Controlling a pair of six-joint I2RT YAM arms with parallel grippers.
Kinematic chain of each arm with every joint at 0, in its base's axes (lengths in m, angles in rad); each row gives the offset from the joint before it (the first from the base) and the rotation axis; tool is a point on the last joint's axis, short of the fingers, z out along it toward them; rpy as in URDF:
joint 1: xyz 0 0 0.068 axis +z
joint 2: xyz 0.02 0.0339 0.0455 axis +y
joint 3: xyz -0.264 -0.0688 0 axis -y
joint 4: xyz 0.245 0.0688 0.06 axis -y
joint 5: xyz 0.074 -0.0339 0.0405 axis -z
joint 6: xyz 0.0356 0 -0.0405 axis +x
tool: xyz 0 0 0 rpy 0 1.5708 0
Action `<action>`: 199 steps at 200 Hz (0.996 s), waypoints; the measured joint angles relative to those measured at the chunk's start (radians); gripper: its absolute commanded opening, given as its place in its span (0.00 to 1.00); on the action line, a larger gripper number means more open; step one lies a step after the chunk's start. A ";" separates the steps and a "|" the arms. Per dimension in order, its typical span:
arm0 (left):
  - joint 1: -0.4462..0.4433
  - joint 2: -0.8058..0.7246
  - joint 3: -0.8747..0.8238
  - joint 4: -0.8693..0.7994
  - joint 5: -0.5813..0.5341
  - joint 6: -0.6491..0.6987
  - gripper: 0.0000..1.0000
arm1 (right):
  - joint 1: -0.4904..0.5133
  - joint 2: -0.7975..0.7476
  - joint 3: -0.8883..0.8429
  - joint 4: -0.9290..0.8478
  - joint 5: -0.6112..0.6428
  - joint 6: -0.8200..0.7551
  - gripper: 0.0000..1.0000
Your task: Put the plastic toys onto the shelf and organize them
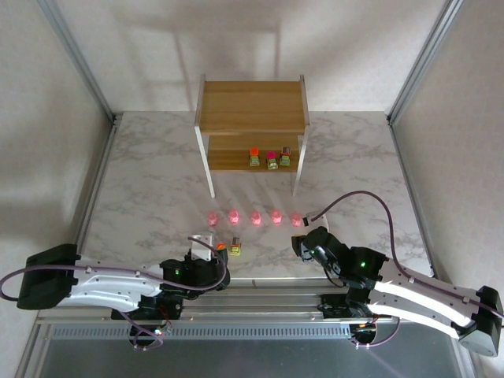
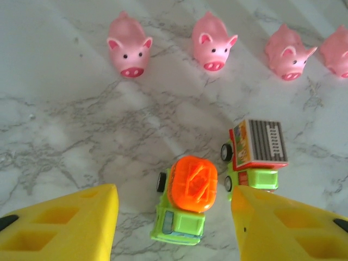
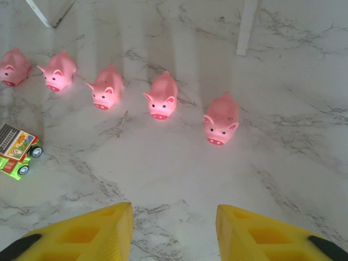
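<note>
The left hand hangs low over the white marble-patterned table, its yellow fingers spread wide and holding nothing. Between them sits a green toy truck with an orange mixer drum. A second green truck with a red, striped box top stands just beyond the tip of the finger on the right, almost touching the first. If the fingers close from here, that one could clip the neighbour and send it rolling, and the mixer truck, being on wheels, may scoot forward out of a shallow pinch. The right hand is a little less open, and empty. The nearest of five translucent pink plastic pigs stands ahead of its gap and slightly right, so an off-centre squeeze on that rounded body would likely pop it sideways into the row. Farthest off, the two-tier wooden shelf with white legs holds three trucks on its lower board. A careless reach under the top board could knock them over.
</note>
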 measured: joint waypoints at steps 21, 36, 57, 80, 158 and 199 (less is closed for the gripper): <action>-0.002 0.030 0.000 -0.010 0.006 -0.029 0.56 | 0.000 0.000 -0.001 0.000 0.000 0.000 0.45; -0.003 0.077 0.000 -0.011 0.019 -0.039 0.55 | 0.000 0.000 -0.002 0.000 0.000 0.000 0.44; -0.003 0.123 0.003 0.010 0.021 -0.043 0.56 | 0.000 -0.001 -0.003 0.000 0.000 0.000 0.45; -0.003 0.153 0.010 0.037 0.013 -0.042 0.56 | 0.000 -0.009 -0.006 0.000 0.000 0.000 0.45; -0.005 0.152 0.010 0.031 0.017 -0.055 0.56 | 0.000 -0.026 -0.015 0.000 0.000 0.000 0.45; -0.006 0.030 -0.020 0.001 0.012 -0.067 0.57 | 0.000 -0.025 -0.015 0.000 0.000 0.000 0.45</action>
